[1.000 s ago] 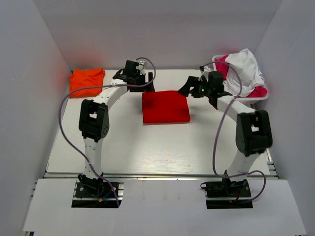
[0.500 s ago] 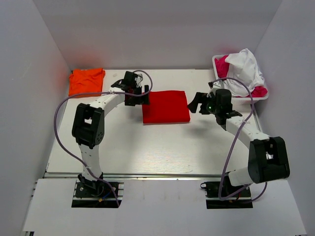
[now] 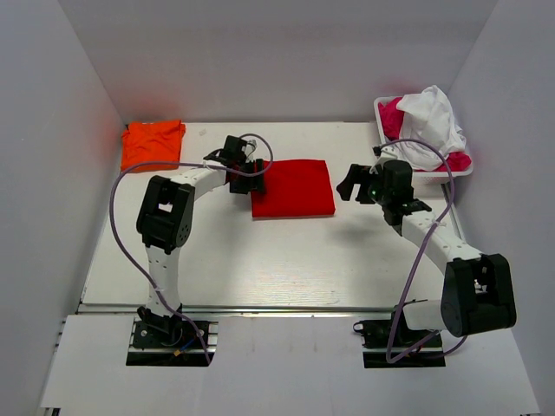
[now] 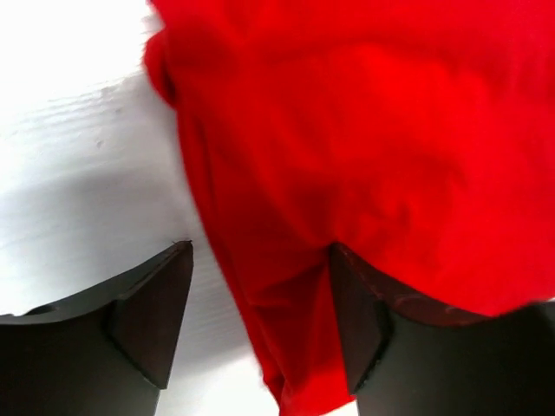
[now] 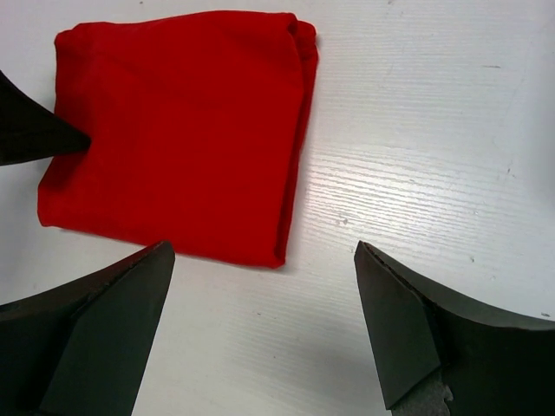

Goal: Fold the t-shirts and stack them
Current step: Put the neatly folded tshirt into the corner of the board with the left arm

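while part-open, left gripper (image 4: pixel 260 251) astride red t-shirt (image 4: pixel 364 130)

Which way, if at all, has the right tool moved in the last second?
Yes. The right tool came toward the near edge, from the far right corner of the red t-shirt to beside its right edge.

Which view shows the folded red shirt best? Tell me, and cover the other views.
Right wrist: the whole folded red shirt lies in frame, large. Top external shows it whole but small. Left wrist shows only its edge, close up, between the fingers of the left gripper.
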